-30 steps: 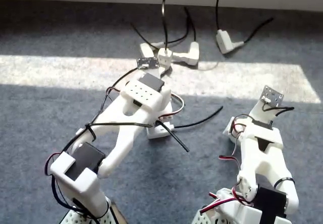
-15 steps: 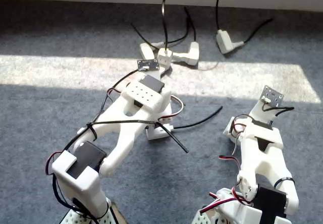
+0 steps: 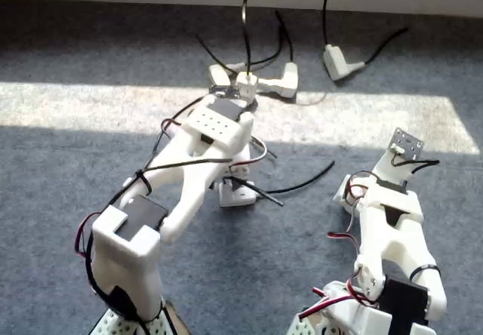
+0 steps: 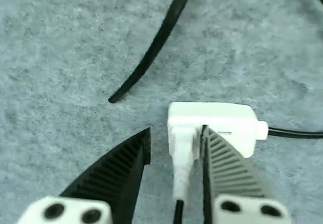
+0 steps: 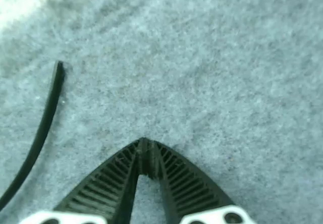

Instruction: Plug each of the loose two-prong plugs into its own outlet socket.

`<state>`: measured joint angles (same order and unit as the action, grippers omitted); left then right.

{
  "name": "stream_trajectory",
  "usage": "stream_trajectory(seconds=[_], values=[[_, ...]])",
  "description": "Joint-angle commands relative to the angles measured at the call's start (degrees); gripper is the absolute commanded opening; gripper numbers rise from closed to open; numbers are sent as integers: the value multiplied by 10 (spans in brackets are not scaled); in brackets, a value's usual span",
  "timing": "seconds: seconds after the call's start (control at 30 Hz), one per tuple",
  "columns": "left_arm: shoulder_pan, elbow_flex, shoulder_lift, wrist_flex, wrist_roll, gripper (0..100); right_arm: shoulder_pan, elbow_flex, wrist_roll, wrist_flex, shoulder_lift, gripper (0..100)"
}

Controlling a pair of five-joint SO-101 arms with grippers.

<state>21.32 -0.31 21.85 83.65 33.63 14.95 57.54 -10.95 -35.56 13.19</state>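
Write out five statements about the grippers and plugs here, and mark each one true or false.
1. The left gripper is open, with a white plug between its fingers. True.
2. The right gripper holds a plug. False: it is shut on nothing, above bare carpet.
3. A black cable ends loose on the carpet near the left gripper. True.
4. The arms work over a bare wooden tabletop. False: the surface is grey carpet.
5. A cluster of white plugs with black cables lies beyond the left arm in the high view. True.
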Motion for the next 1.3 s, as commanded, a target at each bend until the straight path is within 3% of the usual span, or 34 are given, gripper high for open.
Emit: stream_trajectory(seconds=[0.0,0.13,0.3,0.5,0.67,0.87,1.0,1.27], values=[[-15,-82,0,72,-38,271,1,-27,-5,10,0,7],[-14,-176,0,113,-112,273,1,-28,-4,10,-3,7],[-5,-349,0,165,-120,274,1,-28,-5,10,-3,9],[-8,-596,-28,170,-120,273,1,-28,-7,10,-3,9],[-95,-705,-100,171,-116,270,1,-29,-8,9,0,28],[-264,-564,-178,172,-116,272,-22,-64,-4,-21,-5,207],[-349,-420,-236,172,-116,271,-42,-161,25,-105,-6,247],[-391,-83,-335,167,-117,270,-134,-453,190,-335,-7,247]])
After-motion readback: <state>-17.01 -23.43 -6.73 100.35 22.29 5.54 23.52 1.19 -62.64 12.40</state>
